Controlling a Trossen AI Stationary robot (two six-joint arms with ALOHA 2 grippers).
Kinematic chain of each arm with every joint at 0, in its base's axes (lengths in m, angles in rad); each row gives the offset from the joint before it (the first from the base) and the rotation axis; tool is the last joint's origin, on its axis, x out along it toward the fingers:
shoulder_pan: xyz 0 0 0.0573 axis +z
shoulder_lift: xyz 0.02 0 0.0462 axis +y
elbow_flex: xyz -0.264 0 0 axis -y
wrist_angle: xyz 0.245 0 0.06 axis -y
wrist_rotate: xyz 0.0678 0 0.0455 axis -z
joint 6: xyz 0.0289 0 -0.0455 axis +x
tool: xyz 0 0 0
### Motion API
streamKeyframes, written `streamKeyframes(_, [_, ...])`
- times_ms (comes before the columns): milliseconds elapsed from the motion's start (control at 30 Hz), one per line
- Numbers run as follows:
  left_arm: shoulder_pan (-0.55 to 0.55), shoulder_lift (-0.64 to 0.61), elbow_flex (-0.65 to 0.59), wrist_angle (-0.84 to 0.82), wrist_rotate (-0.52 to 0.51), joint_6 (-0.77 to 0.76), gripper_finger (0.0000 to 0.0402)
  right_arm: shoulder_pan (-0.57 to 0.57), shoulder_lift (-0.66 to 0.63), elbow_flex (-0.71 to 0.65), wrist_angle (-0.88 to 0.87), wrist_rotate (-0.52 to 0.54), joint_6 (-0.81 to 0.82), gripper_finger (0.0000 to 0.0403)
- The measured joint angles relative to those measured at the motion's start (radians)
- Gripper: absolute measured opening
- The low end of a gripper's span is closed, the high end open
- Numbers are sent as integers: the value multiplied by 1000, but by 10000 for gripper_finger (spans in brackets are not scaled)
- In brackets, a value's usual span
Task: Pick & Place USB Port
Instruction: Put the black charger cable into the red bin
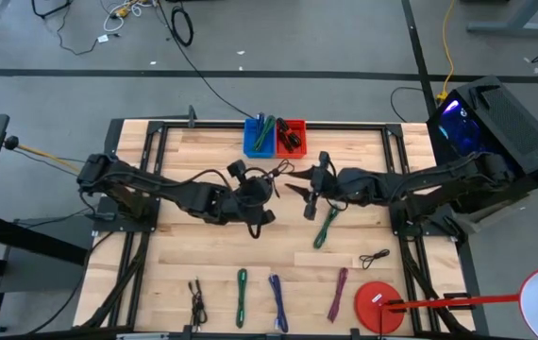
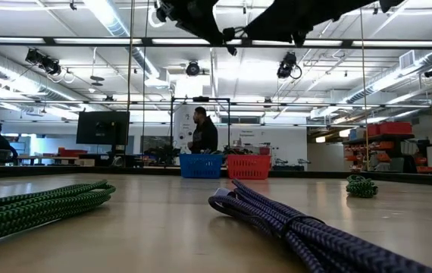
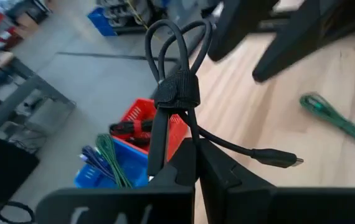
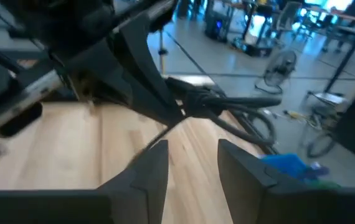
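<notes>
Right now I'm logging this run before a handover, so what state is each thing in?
left gripper: shut on the black cable, raised above the table.
black cable: bundled, strapped, held up.
right gripper: open, facing the cable, holding nothing.
red bin: holds cables.
blue bin: holds cables.
green cable: lying on the table.

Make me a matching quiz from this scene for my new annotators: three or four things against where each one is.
Things:
1. black cable
2. red disc
3. blue bin
4. green cable

Places:
A. near right corner of the table
B. below the right end effector
C. held in the left end effector
D. table's far edge

Pairs: 1-C, 2-A, 3-D, 4-B
</notes>
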Motion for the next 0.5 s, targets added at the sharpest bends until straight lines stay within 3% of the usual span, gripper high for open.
streamKeyframes(167, [-19,-7,0,45,-23,34,5,-34,0,0,76,-109,27,139])
streamKeyframes(500, [-36,-8,0,183,-62,139,5,-65,29,0,233,-163,30,139])
